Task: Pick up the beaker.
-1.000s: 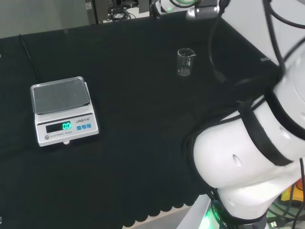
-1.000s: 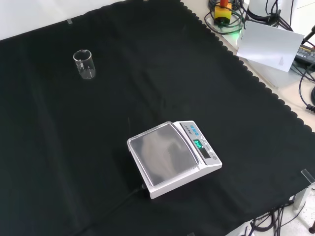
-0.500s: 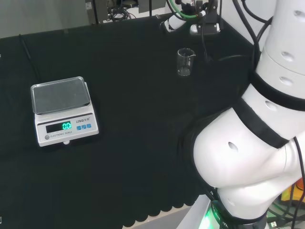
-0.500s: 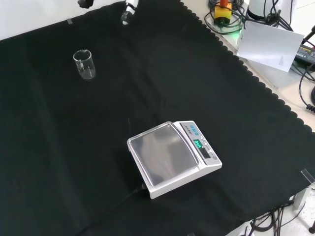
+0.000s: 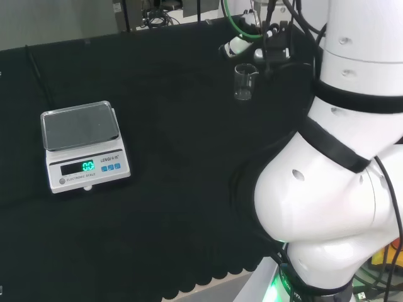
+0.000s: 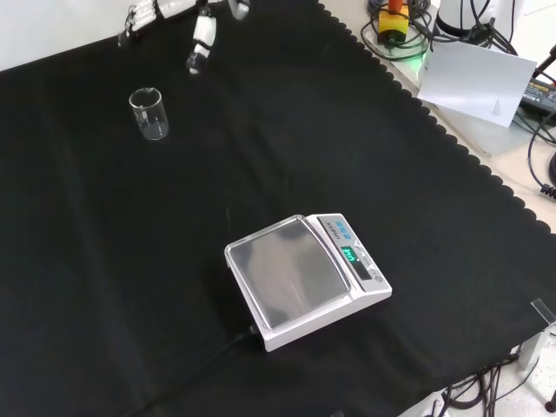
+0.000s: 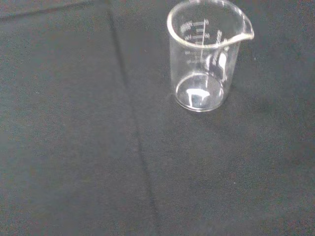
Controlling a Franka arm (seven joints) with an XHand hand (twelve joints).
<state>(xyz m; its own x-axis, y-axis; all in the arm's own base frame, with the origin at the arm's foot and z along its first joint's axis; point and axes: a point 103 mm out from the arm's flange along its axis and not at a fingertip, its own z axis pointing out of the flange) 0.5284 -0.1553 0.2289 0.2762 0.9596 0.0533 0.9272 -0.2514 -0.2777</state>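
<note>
The beaker [image 6: 150,113] stands upright and empty on the black cloth [image 6: 287,148], near the bench's far left corner as the front view shows it and well apart from the scale [image 6: 306,280], which sits toward the near middle of the bench. The hand [image 6: 198,42] hangs above the cloth just beyond the beaker and apart from it, its fingers [image 6: 139,17] straight and spread, holding nothing. The step in hand looks to be the approach, and doing it well probably means lowering the hand beside the glass, not over it, keeping fingers on one side and thumb on the other so neither clips the rim on the way down, then closing around the mid wall below the pouring lip, since a light, clear vessel like this is likely to tip or skid if nudged from one side alone. The wrist view gives what the others cannot: the spout, the printed graduation marks and the bare glass bottom, confirming nothing is inside. The head view shows the beaker just left of the arm's white links [image 5: 352,126] with the hand just behind its rim; the front view shows the open cloth between fingers and beaker.
</note>
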